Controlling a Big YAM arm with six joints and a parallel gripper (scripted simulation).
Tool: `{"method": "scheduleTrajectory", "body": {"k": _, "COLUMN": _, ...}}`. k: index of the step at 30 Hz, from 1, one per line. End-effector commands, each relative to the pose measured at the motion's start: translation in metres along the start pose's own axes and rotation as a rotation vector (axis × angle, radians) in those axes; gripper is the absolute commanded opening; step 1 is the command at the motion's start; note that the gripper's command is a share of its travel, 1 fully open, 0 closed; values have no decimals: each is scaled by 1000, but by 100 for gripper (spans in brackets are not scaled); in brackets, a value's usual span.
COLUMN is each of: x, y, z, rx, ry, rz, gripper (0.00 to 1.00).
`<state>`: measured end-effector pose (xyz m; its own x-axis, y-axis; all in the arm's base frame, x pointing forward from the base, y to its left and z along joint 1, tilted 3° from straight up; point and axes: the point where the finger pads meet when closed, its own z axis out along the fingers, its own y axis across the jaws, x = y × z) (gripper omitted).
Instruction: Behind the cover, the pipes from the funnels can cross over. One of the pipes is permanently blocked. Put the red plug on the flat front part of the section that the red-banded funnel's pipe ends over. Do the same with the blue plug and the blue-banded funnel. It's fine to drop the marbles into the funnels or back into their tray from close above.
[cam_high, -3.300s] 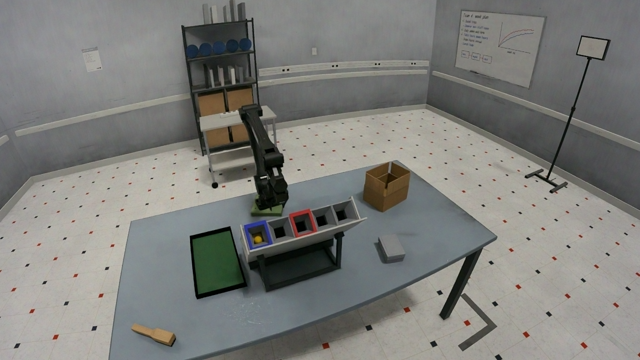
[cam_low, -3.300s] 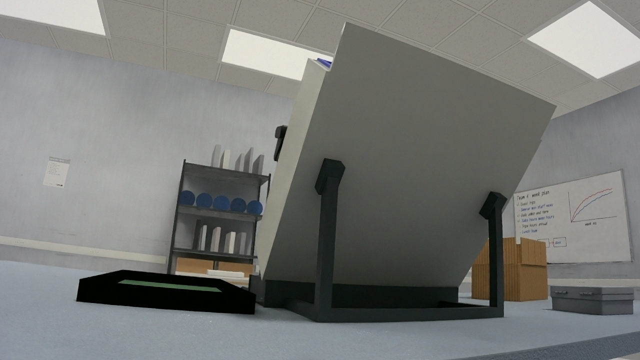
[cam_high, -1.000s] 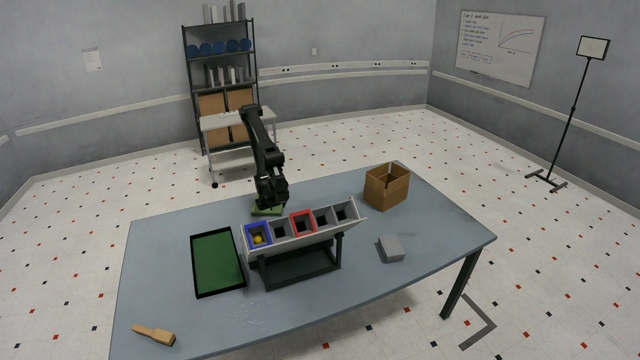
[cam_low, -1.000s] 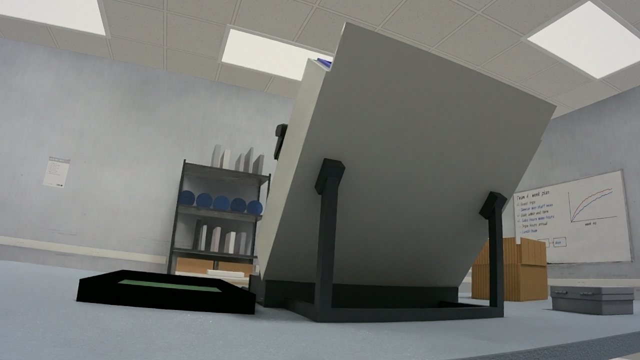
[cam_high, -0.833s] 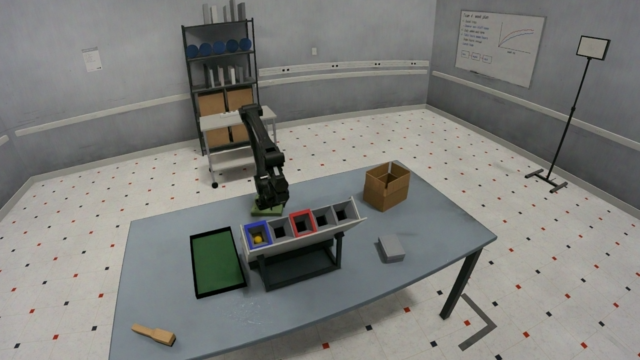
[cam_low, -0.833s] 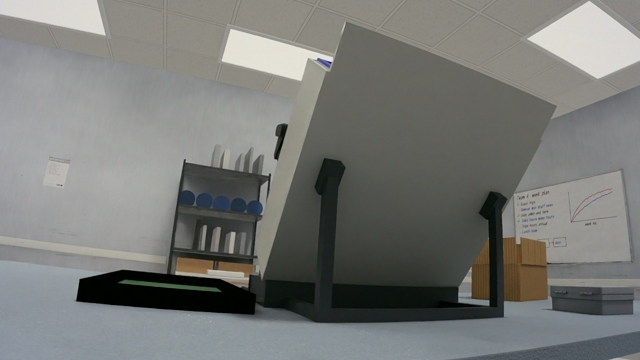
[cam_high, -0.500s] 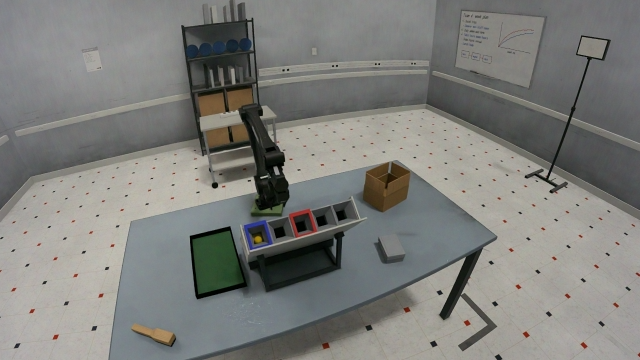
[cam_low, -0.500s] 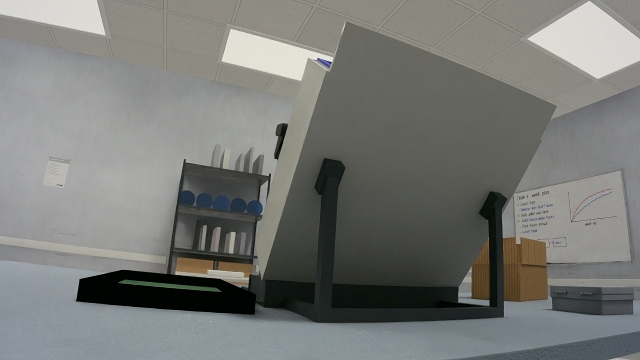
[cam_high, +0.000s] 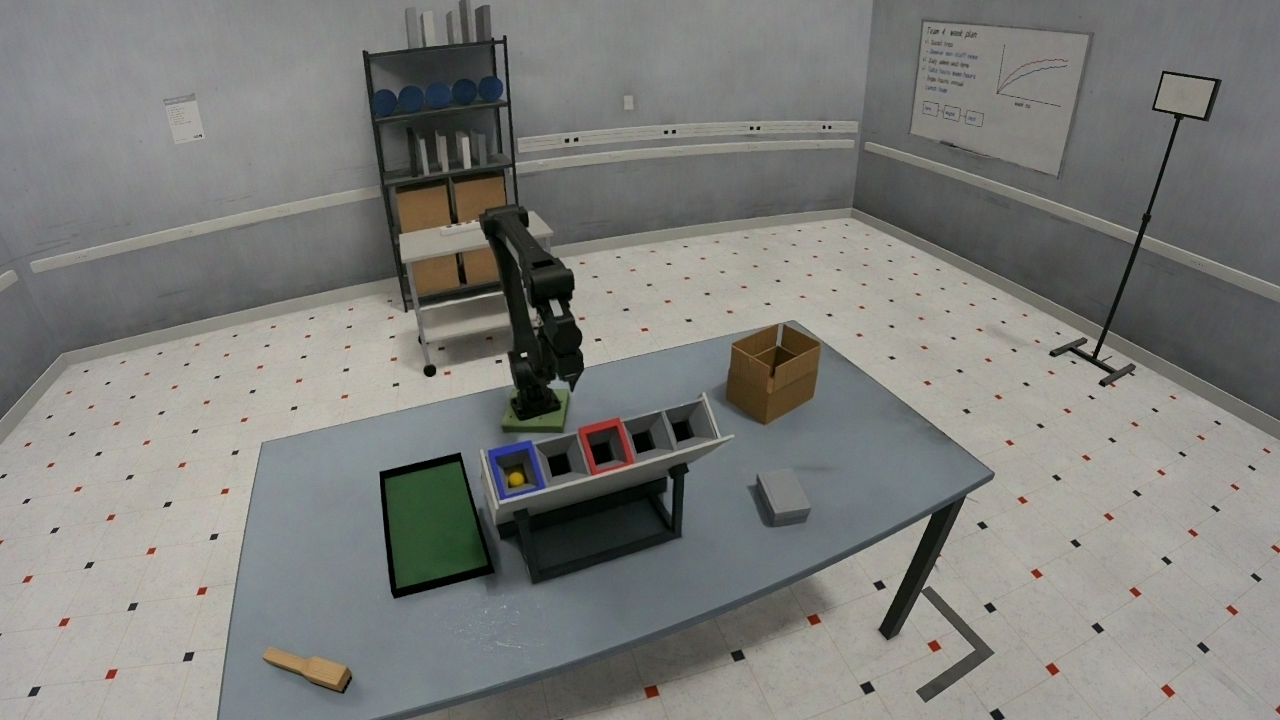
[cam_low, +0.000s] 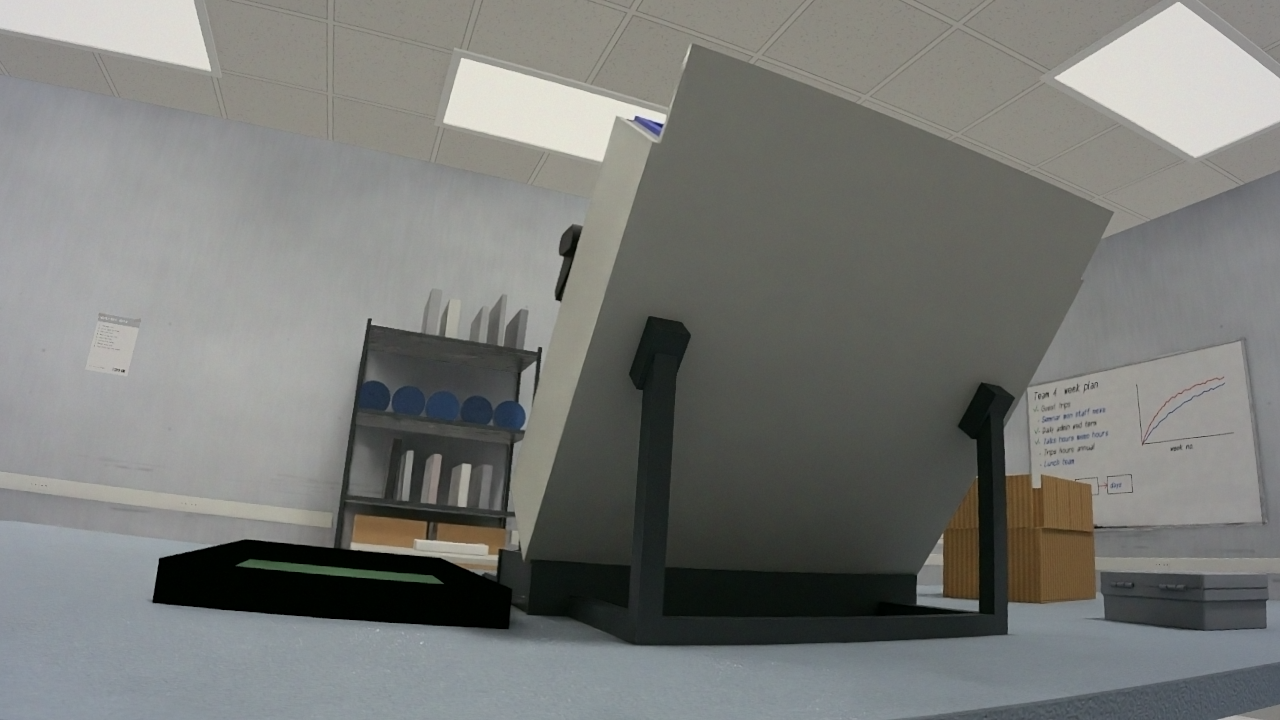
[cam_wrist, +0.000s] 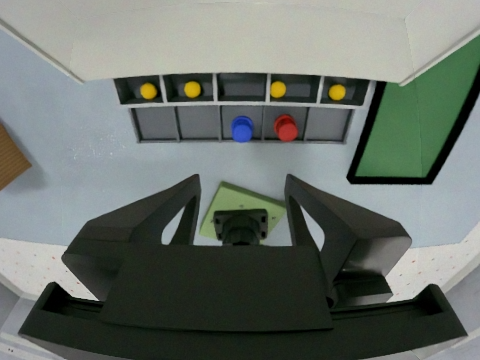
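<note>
In the wrist view the row of catch sections (cam_wrist: 160, 125) lies below the white cover (cam_wrist: 240, 40) (cam_low: 805, 313). Yellow marbles (cam_wrist: 148, 90) (cam_wrist: 192, 89) (cam_wrist: 278, 89) (cam_wrist: 337, 92) sit in four back compartments; the middle one is empty. The blue plug (cam_wrist: 242, 128) stands on the flat front part of the middle section. The red plug (cam_wrist: 286, 127) stands on the front part beside it, towards the green tray (cam_wrist: 415, 125) (cam_high: 429, 519). A yellow marble (cam_high: 515, 479) rests in the blue-banded funnel (cam_high: 510, 445). The red-banded funnel (cam_high: 600, 424) is two places to its right. My gripper (cam_wrist: 242, 182) (cam_high: 571, 380) is open and empty, above my base behind the stand.
A cardboard box (cam_high: 772, 372) stands at the table's back right. A grey case (cam_high: 782, 497) lies right of the stand. A wooden brush (cam_high: 307, 668) lies at the front left corner. My green base plate (cam_high: 535, 411) sits behind the funnels.
</note>
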<state>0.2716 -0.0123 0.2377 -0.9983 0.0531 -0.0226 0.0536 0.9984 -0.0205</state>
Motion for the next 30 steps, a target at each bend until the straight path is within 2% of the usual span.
{"method": "scheduleTrajectory", "body": {"k": 1, "x": -21, "y": 1, "z": -33, "rx": -5, "ry": -32, "rz": 5, "gripper": 59}}
{"method": "scheduleTrajectory", "body": {"k": 19, "x": -21, "y": 1, "z": -32, "rx": -5, "ry": -35, "rz": 3, "gripper": 59}}
{"method": "scheduleTrajectory", "body": {"k": 20, "x": -12, "y": 0, "z": -21, "rx": -1, "ry": -17, "rz": 1, "gripper": 59}}
{"method": "scheduleTrajectory", "body": {"k": 30, "x": -12, "y": 0, "z": -21, "rx": -1, "ry": -17, "rz": 1, "gripper": 59}}
